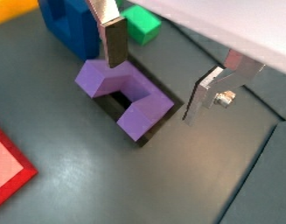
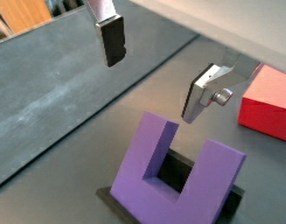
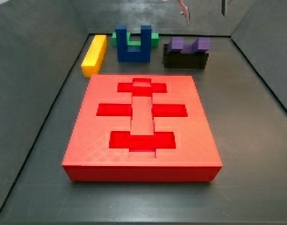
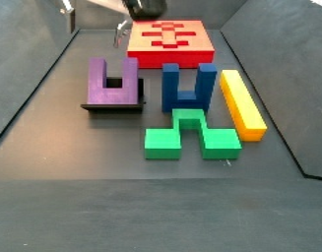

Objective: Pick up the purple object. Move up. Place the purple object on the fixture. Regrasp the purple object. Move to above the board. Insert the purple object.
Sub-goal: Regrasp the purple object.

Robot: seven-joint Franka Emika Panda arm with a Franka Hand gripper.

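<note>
— Where's the purple object point(image 4: 113, 82) sitting right now?

— On the fixture point(image 4: 112, 106), that dark low block. It leans at a slant there, prongs up, bar down. In a side view you can see it at the far end of the floor, beyond the board point(image 3: 142, 128), beside the blue U-shaped block point(image 3: 136, 46).

— And the gripper?

— The gripper point(image 2: 156, 73) hangs above the purple piece, jaws spread wide, nothing between the fingers point(image 2: 112, 40). In both wrist views the two silver plates are well apart, with bare floor and the purple block below. It touches nothing that I can see.

— So which step is this?

— I'd say the placing on the fixture is done and the regrasp comes next. The piece is free and the hand is empty over it.

— What does that regrasp ask for?

— My guess: come straight down and close on the piece squarely, without knocking it off the fixture. The blue block is near on one side, so a finger must not clip it. Which faces it should take, I can't tell from here.

— Anything else lying about?

— A yellow bar point(image 4: 241, 100) and a green block point(image 4: 190, 134) on the floor, apart from the fixture. The red board's cut-outs look empty.
</note>
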